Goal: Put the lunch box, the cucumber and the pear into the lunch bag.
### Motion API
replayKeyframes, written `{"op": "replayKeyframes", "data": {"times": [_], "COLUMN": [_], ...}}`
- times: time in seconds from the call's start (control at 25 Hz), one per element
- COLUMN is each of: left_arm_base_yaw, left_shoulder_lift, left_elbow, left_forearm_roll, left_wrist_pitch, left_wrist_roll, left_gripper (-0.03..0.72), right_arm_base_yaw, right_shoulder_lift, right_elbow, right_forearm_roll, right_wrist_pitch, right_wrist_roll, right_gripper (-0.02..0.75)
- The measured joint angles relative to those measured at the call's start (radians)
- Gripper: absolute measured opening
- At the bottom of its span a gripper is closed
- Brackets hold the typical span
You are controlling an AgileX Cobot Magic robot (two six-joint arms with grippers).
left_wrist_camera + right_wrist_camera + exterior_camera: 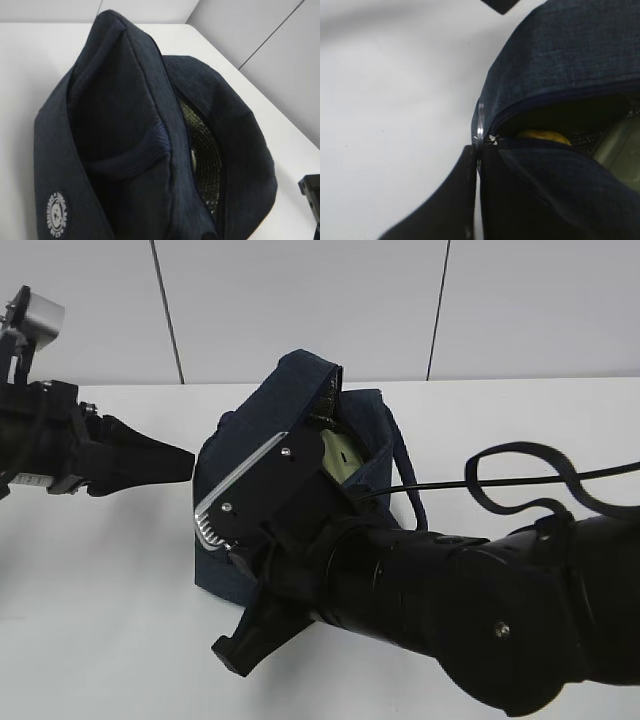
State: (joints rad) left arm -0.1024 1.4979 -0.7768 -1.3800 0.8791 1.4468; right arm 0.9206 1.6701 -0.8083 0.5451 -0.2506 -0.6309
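Note:
The navy lunch bag (250, 455) stands mid-table with its top partly open, and it fills the left wrist view (130, 125). Inside it I see the lunch box's pale green lid (340, 455) and, in the right wrist view, the yellow pear (542, 135) beside that lid (620, 145). The cucumber is hidden. My right gripper (478, 150) is shut on the zipper's metal ring pull (480, 125) at the end of the opening. My left gripper (185, 465) points at the bag's left side, its tip just short of the fabric. Its fingers do not show in the left wrist view.
The bag's silvery lining (205, 150) shows through the opening. Its loop handle (405, 480) hangs down the right side. My bulky right arm (450, 600) and its cable (520, 475) cover the front right. A white table (100, 570) and wall surround the bag.

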Motion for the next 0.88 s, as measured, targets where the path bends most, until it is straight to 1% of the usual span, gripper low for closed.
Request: {"op": "replayKeyframes", "data": {"times": [0.08, 0.32, 0.44, 0.56, 0.72, 0.88], "left_arm_base_yaw": [-0.001, -0.001, -0.001, -0.001, -0.001, -0.013], "left_shoulder_lift": [0.015, 0.022, 0.031, 0.057, 0.064, 0.074], "left_elbow": [-0.006, -0.006, -0.007, -0.007, -0.007, -0.007], "left_forearm_roll": [0.003, 0.063, 0.145, 0.181, 0.181, 0.159], "left_wrist_pitch": [0.014, 0.021, 0.015, 0.004, -0.014, -0.021], "left_wrist_roll": [0.015, 0.045, 0.085, 0.175, 0.302, 0.376], "left_gripper": [0.241, 0.241, 0.241, 0.241, 0.241, 0.246], "right_arm_base_yaw": [0.000, 0.000, 0.000, 0.000, 0.000, 0.000], "right_shoulder_lift": [0.000, 0.000, 0.000, 0.000, 0.000, 0.000], "right_elbow": [0.000, 0.000, 0.000, 0.000, 0.000, 0.000], "right_forearm_roll": [0.000, 0.000, 0.000, 0.006, 0.013, 0.013], "right_wrist_pitch": [0.000, 0.002, 0.002, 0.002, 0.002, 0.002], "right_wrist_roll": [-0.001, -0.001, -0.001, -0.001, -0.001, -0.003], "right_gripper": [0.000, 0.000, 0.000, 0.000, 0.000, 0.000]}}
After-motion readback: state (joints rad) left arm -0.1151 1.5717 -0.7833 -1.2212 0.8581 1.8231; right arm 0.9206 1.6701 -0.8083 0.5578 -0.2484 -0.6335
